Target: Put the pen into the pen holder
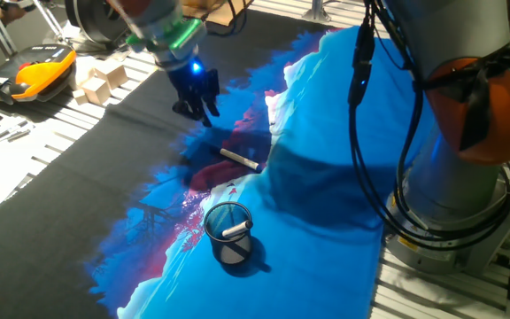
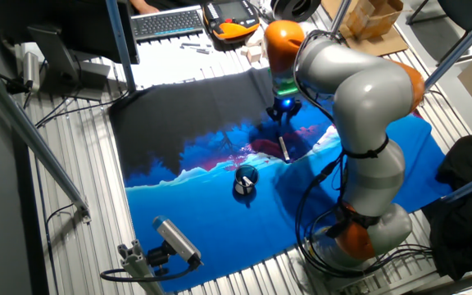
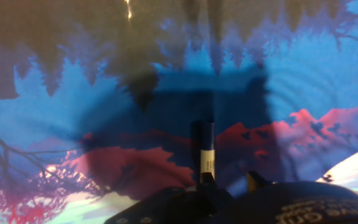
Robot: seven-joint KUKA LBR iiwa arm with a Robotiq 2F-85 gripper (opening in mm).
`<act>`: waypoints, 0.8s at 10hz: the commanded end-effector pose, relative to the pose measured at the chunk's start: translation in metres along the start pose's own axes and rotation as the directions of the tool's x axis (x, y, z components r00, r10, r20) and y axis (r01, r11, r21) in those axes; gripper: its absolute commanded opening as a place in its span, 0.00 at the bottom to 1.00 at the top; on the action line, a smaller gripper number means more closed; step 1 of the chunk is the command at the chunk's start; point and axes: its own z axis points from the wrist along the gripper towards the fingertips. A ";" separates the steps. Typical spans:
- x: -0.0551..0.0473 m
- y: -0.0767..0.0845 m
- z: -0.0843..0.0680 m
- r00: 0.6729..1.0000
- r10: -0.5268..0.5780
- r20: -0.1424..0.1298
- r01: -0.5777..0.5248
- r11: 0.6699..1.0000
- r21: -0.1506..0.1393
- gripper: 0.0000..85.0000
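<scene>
The pen (image 1: 239, 159) lies flat on the blue and red patterned cloth (image 1: 326, 213), whitish barrel with a dark end. It also shows in the other fixed view (image 2: 284, 149) and in the hand view (image 3: 205, 155), dark end pointing away. The pen holder (image 1: 228, 232), a small dark cup with a bluish rim, stands upright nearer the front; a short white stick (image 1: 235, 230) leans inside it. The cup also shows in the other fixed view (image 2: 245, 179). My gripper (image 1: 197, 105) hovers above the cloth just behind the pen, open and empty, not touching it.
White wooden blocks (image 1: 100, 80) and an orange and black device (image 1: 34, 71) sit at the back left. The robot base (image 1: 467, 177) with hanging cables (image 1: 361, 80) stands at the right. A keyboard (image 2: 169, 22) lies beyond the cloth. A camera on a stand (image 2: 174, 239) shows at the front of the other fixed view only.
</scene>
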 end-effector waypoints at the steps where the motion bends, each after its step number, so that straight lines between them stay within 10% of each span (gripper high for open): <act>1: 0.001 0.001 0.009 1.000 0.004 0.013 -0.004 1.000 -0.005 0.40; 8: -0.004 0.000 0.046 0.999 -0.027 0.028 0.029 0.999 -0.042 0.40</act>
